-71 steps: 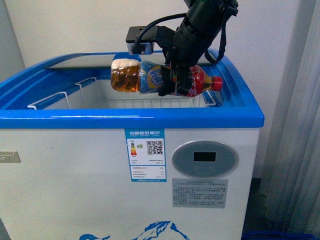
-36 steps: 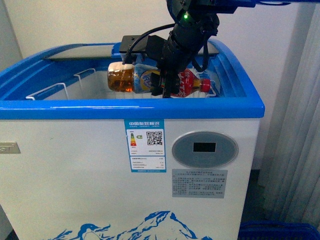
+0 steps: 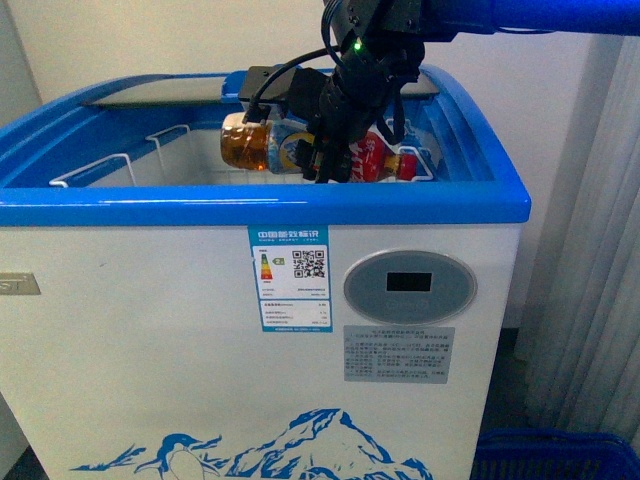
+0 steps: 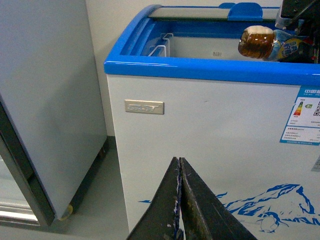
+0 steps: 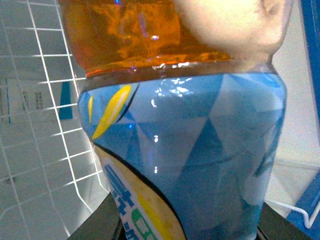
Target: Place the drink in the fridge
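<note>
**Drink lowered to fridge rim level, still clamped**

1. Change, front view. 2 s ago the drink (image 3: 305, 150) hung clear above the fridge (image 3: 250, 340) opening. It now sits lower, with its underside close to the blue front rim (image 3: 260, 210), and it has stayed horizontal throughout. Judgement: the descent phase is in progress; release has not occurred.

2. Right gripper (image 3: 335, 150). The jaws are closed around the middle of the drink, over its wrapper. The amber end points toward the robot's left and the neck end toward its right. The right wrist view is filled by the bottle, with white wire mesh behind it.

3. Left gripper (image 4: 179, 200). The fingers are pressed together and hold nothing. It hangs low in front of the fridge, well apart from the opening.

4. Surroundings, near to far. A label (image 3: 293, 292) and an oval display (image 3: 410, 288) sit on the front panel. Inside, the wire basket (image 3: 130, 165) spans the cavity under the drink. Beyond it, the glass lid (image 3: 150, 95) is slid back. A grey cabinet (image 4: 45, 100) stands beside the fridge.

5. Obstructions. Judgement: the basket edges and the front rim are the closest contact risks.
</note>
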`<state>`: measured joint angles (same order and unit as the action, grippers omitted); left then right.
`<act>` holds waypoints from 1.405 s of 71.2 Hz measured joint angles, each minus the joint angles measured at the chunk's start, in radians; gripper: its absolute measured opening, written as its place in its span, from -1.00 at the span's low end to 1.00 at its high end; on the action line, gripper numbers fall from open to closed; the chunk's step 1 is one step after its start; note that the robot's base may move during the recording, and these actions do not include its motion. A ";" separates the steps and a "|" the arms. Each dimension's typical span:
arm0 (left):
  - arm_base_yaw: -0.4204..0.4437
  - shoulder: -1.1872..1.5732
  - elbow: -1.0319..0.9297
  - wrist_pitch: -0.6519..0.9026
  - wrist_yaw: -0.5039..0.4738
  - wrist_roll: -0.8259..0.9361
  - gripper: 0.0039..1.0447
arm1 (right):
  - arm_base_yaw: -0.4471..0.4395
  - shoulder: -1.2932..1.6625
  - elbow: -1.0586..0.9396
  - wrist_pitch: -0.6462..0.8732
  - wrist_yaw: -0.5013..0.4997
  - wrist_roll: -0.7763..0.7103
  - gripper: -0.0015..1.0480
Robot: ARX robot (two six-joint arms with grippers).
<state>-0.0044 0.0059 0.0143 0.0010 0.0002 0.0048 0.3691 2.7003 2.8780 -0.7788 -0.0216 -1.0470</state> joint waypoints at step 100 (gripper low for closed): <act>0.000 0.000 0.000 0.000 0.000 0.000 -0.96 | -0.270 -1.470 -1.549 0.401 -0.083 0.978 0.85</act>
<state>-0.0044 0.0059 0.0143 0.0010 0.0002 0.0048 0.0990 1.2304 1.3293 -0.3779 -0.1047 -0.0685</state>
